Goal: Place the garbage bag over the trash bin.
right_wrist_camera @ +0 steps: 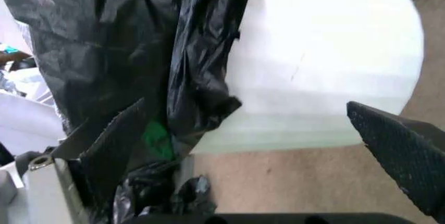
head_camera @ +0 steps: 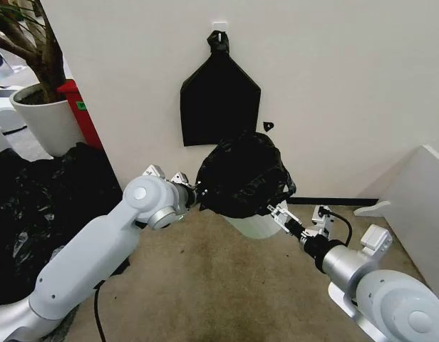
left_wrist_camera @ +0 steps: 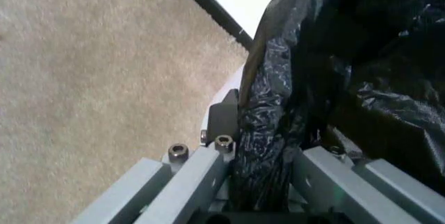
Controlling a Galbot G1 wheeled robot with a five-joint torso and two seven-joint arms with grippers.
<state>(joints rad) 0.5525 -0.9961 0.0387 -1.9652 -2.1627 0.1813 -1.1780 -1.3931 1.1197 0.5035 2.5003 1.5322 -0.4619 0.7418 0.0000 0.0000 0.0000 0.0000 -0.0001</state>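
The glossy black garbage bag [head_camera: 242, 173] lies draped over the top of the cream-white trash bin [head_camera: 251, 226], whose lower part shows beneath it on the carpet by the wall. My left gripper [head_camera: 197, 197] is at the bag's left edge, shut on a bunch of the film [left_wrist_camera: 268, 140]. My right gripper [head_camera: 280, 213] is at the bin's right side, open. In the right wrist view its fingers [right_wrist_camera: 111, 148] stand wide apart around the trash bin [right_wrist_camera: 326, 73], with the bag's film [right_wrist_camera: 198, 78] hanging against one finger.
A flat black bag [head_camera: 219, 103] hangs from a wall hook behind the bin. A big white plant pot [head_camera: 45, 120] and a large mass of black film [head_camera: 34, 206] are at the left. A white panel [head_camera: 419, 203] stands at the right. Beige carpet [head_camera: 226, 285] lies in front.
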